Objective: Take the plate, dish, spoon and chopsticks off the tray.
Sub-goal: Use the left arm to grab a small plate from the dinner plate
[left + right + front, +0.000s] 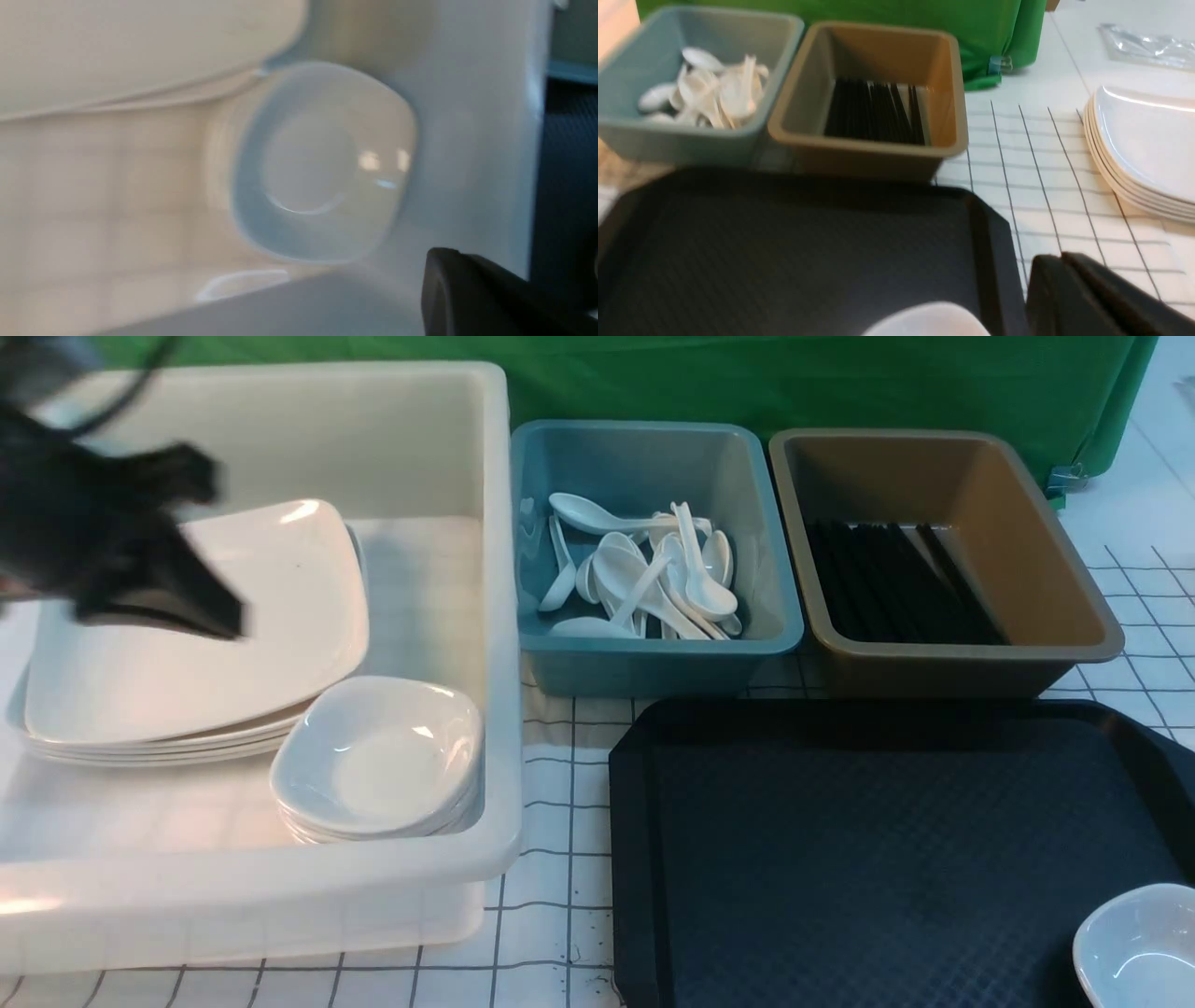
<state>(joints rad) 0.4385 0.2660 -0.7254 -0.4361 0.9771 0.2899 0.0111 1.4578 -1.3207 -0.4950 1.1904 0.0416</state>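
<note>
Gridded white cloth covers your surface, with a green drape behind. Your black tray carries one white dish at its five o'clock corner, cut off by the frame edge. At the tray's nine o'clock stands a white tub. Inside it the plate tops a stack at nine o'clock, and a stack of dishes sits just beside it at five o'clock. Your left fingers, blurred, hover over that plate, pressed together. At the tray's eleven o'clock a teal tub holds spoons. At twelve o'clock a brown tub holds chopsticks. Your right fingers are together too, by the tray's rim. Another plate stack rests on the cloth, apart from the tray.
</note>
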